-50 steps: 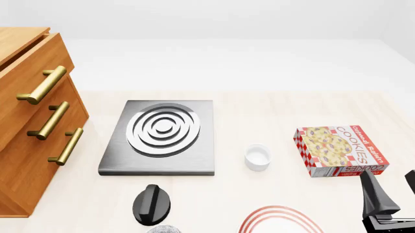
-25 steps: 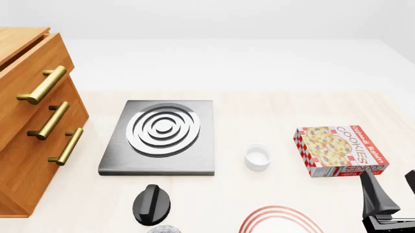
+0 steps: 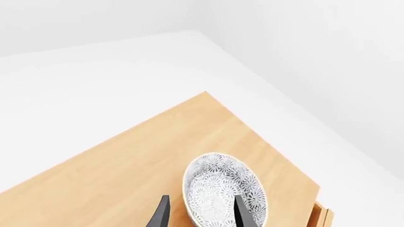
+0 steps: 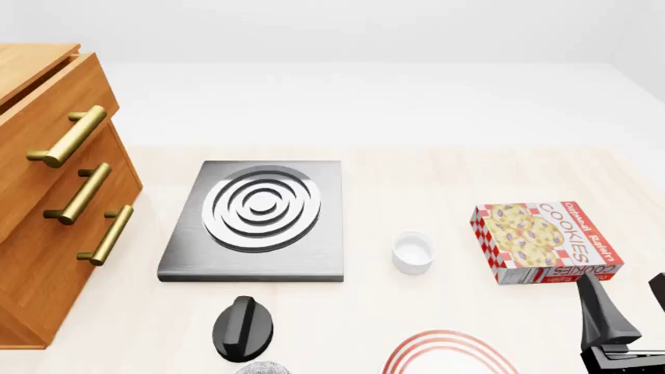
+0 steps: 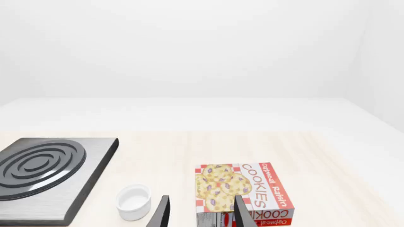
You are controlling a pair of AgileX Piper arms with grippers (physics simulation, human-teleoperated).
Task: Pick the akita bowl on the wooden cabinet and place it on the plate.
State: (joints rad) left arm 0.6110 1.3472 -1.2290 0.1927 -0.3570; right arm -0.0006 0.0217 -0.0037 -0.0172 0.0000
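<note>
The akita bowl [image 3: 221,187], round with a fine grey-and-white lacy pattern, sits upright on the top of the wooden cabinet [image 3: 126,165] near one corner. My left gripper [image 3: 200,216] is open just short of it; one finger [image 3: 241,213] overlaps the bowl's near side and the other [image 3: 160,215] is over bare wood. In the front view the cabinet [image 4: 52,195] stands at the left with its top cut off, so the bowl is hidden there. The plate [image 4: 447,354], red-ringed, shows partly at the bottom edge. My right gripper [image 4: 628,312] [image 5: 200,215] is open and empty at the lower right.
A grey stove slab [image 4: 255,222] with silver rings lies mid-table. A small white cup [image 4: 412,252] stands right of it, then a cookie box [image 4: 543,241]. A black rounded piece [image 4: 243,327] sits near the bottom edge, left of the plate.
</note>
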